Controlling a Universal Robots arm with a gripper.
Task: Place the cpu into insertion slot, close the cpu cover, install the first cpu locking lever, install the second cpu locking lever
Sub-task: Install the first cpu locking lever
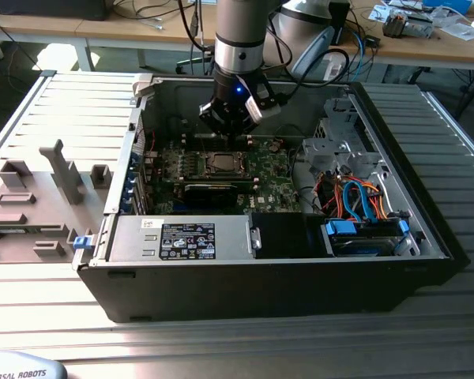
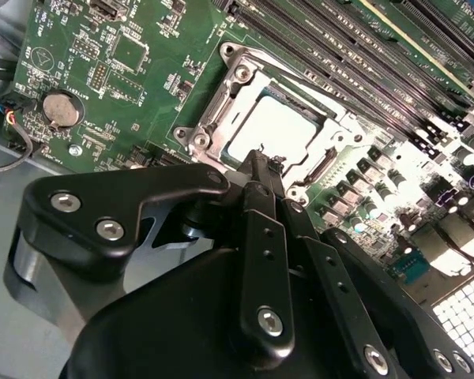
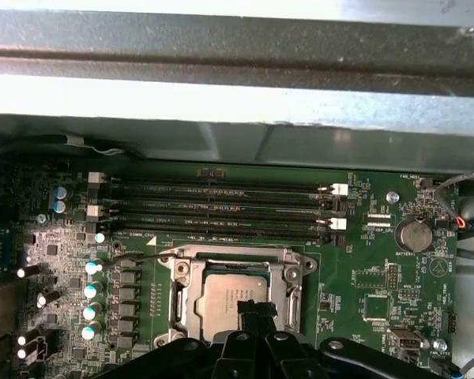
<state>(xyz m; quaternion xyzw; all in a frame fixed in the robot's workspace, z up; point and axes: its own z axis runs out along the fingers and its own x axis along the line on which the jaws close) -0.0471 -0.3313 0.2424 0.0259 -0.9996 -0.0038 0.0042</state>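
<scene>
- the cpu [image 2: 278, 128] lies flat in the socket on the green motherboard [image 2: 142, 71], its silver-grey top showing through the open centre of the cpu cover [image 2: 221, 110].
- the cover lies down flat around the chip in both wrist views, its frame bordering all four sides; in the first wrist view the cpu [image 3: 229, 298] sits inside the cpu cover [image 3: 292, 268].
- the gripper [image 2: 259, 159] hovers with its narrow fingers pressed together and nothing between them, the tips at the chip's edge nearest the camera; whether they touch the metal is hard to tell.
- in the exterior view the gripper [image 1: 227, 136] hangs inside the open computer case [image 1: 426, 205], with the socket [image 1: 220, 164] at about 6 o'clock from it.
- the memory slots [image 3: 221, 209] run just beside the socket, between it and the case wall; a thin lever wire [image 3: 130, 258] sticks out from the socket's corner toward the capacitors.
- a round coin battery [image 3: 413, 234] sits well apart from the socket.
- around the arm the case is open on top; the drive cage [image 1: 344, 150] stands at 3 o'clock and the power supply [image 1: 182, 237] at 6 o'clock.
- the power supply carries a printed label [image 1: 188, 241], too small to read.
</scene>
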